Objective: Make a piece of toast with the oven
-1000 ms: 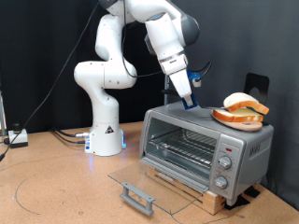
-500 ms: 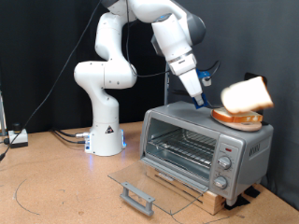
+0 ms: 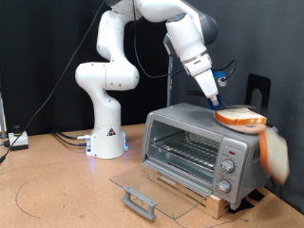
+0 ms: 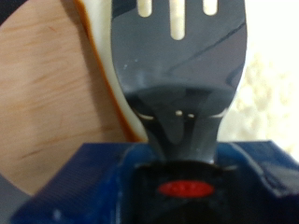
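Note:
The silver oven [image 3: 204, 142] stands at the exterior view's right with its glass door [image 3: 152, 185] folded down open. One bread slice [image 3: 239, 117] lies flat on the oven's top. A second slice [image 3: 275, 152] is a blur in mid-air beside the oven's right side, below the top. My gripper [image 3: 215, 93] hangs just above the oven top, left of the lying slice, shut on a black slotted spatula [image 4: 177, 56] in a blue holder. In the wrist view the spatula blade lies over a pale slice [image 4: 266, 103] with an orange crust.
The oven rests on a wooden board [image 3: 204, 198] on a brown table. Its door handle [image 3: 140, 199] juts forward at the bottom. Two knobs [image 3: 228, 167] are on its right front. The white arm base [image 3: 106, 138] and cables [image 3: 66, 139] stand to the left. A black stand [image 3: 258, 87] rises behind the oven.
The top slice was lifted and tipped up on edge, then slid off the oven's right side and is falling. My gripper with the spatula moved right along the oven top.

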